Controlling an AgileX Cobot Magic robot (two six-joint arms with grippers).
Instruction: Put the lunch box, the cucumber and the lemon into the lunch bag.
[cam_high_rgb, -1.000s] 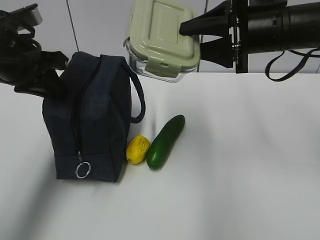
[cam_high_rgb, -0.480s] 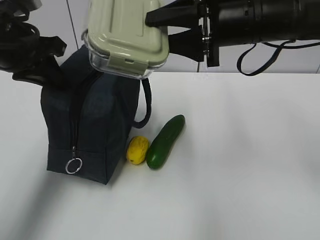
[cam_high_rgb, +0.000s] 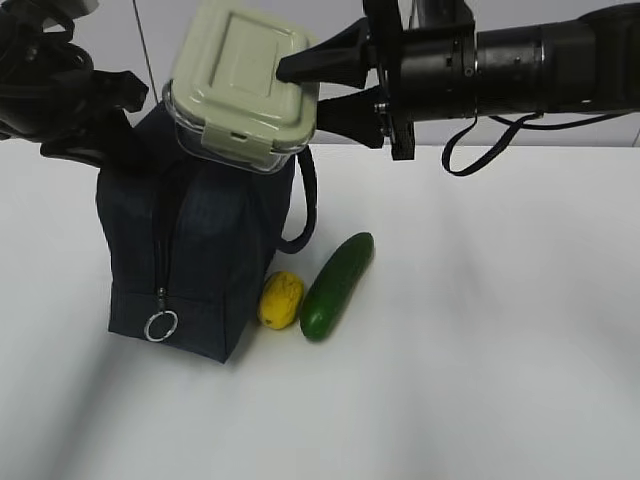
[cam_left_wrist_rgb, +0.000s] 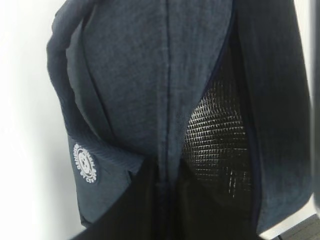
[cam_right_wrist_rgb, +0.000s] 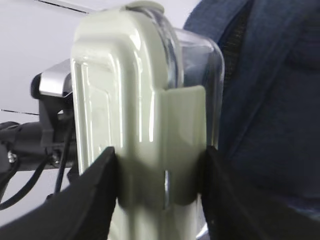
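White desk (cam_high_rgb: 480, 350) under a pale wall carries everything here. At the centre of it all, the lunch box (cam_high_rgb: 243, 85) hangs in the air, tilted with its sage lid facing the exterior camera, directly above the top of the lunch bag (cam_high_rgb: 200, 250). The right tool (cam_high_rgb: 300, 90) clamps it across one short end, one finger on the lid and one on the clear base, as the right wrist view shows plainly.

Below, the lunch bag stands on the desk with its zipper run open; the left wrist view looks into a gap showing silvery mesh lining. The left tool (cam_high_rgb: 95, 125) is at the bag's far upper corner, pinched narrow, apparently on a fold of fabric to keep the mouth open, though the contact itself is hidden.

Just beside the bag's near corner lies the lemon (cam_high_rgb: 281, 299), and touching or nearly touching it, the cucumber (cam_high_rgb: 337, 284), both yet to be packed.

Risks, as I judge them: the opening looks narrow beside the box, so the box could catch on the zipper edge and tip the bag onto the lemon. A grip on one end only may let the box pivot or slip.
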